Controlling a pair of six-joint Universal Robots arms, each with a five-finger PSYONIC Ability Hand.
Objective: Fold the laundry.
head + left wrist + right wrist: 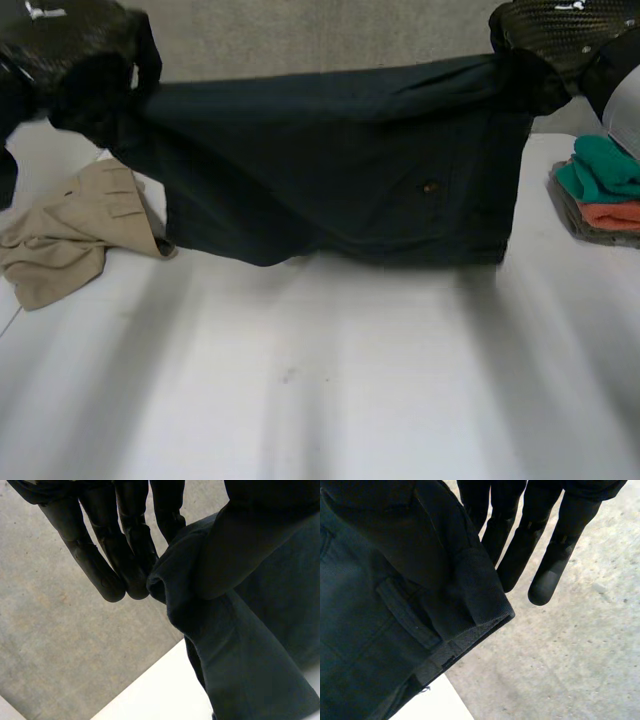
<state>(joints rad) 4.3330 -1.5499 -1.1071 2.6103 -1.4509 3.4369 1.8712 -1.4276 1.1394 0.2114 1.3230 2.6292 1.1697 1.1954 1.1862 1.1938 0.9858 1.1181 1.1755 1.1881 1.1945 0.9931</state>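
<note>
1. The dark garment [340, 170] hangs spread between both hands over the far worktop [330, 380], its hem clear of it.
2. The left hand [70, 60] pinches one top corner between straight fingers [107, 575] and thumb. The right hand [555, 35] pinches the waistband end likewise.
3. Risk: both pinches look shallow, so a slip would drop a corner and bunch the cloth.
4. Risk: the hem could drag the beige garment [70, 235] lying just beside it.
5. The cloth is heavy and sags unevenly, with a belt loop and a button showing.
6. A folded stack [605, 185] lies near the right side.

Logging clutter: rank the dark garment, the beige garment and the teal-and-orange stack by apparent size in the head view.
1. dark garment, clearly largest.
2. beige garment.
3. teal-and-orange stack; the view's edge cuts it off, so this rank is unsure.
</note>
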